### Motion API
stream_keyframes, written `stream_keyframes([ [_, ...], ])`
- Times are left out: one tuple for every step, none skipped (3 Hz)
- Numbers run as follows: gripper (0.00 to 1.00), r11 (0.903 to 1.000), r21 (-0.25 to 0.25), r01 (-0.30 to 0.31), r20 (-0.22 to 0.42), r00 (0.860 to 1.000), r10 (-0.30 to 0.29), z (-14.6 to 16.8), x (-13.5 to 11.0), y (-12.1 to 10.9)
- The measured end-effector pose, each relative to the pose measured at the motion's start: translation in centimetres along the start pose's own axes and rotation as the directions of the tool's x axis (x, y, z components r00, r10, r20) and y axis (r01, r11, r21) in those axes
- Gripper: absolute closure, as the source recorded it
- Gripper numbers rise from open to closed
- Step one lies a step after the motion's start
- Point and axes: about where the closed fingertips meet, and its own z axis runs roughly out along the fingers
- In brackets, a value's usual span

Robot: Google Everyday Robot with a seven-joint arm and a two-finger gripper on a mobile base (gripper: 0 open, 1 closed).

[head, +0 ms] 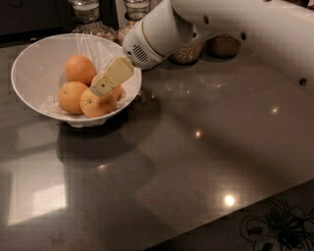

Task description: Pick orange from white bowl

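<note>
1. Near orange (98, 105): sits in the white bowl (29, 63) at 5 o'clock of the hollow, close to the wall. The tip of the tool (100, 87) lies over its top, at the seam with the right orange (117, 92), which is at 4 o'clock and mostly hidden behind the tool. Judgement: one of these two is the target, but I cannot say which.
2. Tool: beige, slanting down into the bowl from 2 o'clock. I cannot tell from this angle whether it is released or clenched. No fruit is lifted; all of it rests low in the bowl.
3. The slant makes sense. The arm (162, 29) comes in over the rim from the right, so the tool meets the fruit on that side without crossing the bowl.
4. Other contents: back orange (80, 68) at 12 o'clock and left orange (72, 96) at 8 o'clock. That makes four fruits, packed touching. Judgement: pulling one out may roll its neighbours.
5. Clear film (105, 49): crinkled, lines the bowl and spills past the rim at 6 o'clock. It could snag on a lift.
6. The bowl stands toward 10 o'clock on the dark, glossy counter (196, 171).
7. Glass jars (87, 11): lined along the back edge at 12 o'clock, behind the bowl and arm. Those to the right show a grainy fill.
</note>
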Motion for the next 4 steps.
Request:
stream_keyframes([
  [0.0, 0.9999, -0.011, 0.01, 0.016, 1.0, -0.01, -0.5, -0.5, 0.4],
  [0.05, 0.9997, -0.018, 0.015, 0.021, 1.0, -0.014, -0.7, -0.9, 0.8],
  [0.2, 0.9995, -0.031, 0.012, 0.02, 1.0, -0.011, -0.5, -1.1, 1.4],
  [0.21, 0.9994, -0.034, 0.009, 0.01, 1.0, -0.009, -0.1, -1.1, 2.0],
])
